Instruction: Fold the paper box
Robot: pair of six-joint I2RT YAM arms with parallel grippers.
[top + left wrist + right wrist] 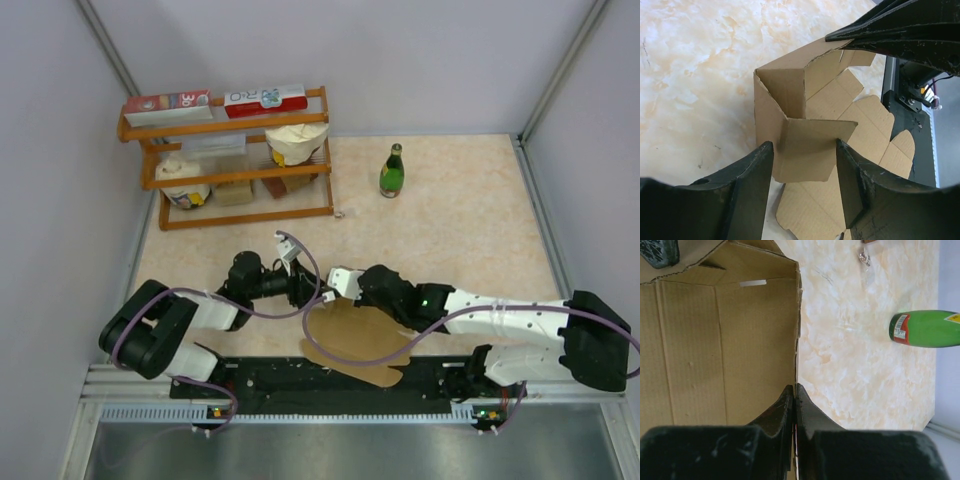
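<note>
Top external view: arms hide much of the brown cardboard paper box. Left end effector gapes wide astride a flap; right end effector pinches its wall.

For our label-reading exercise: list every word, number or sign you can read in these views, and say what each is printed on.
"30": on the left carton, top of the wooden rack.
"R-O", roughly: on the right carton beside it.
Labels on the green bottle: too small to read.
No print on the paper box.
</note>
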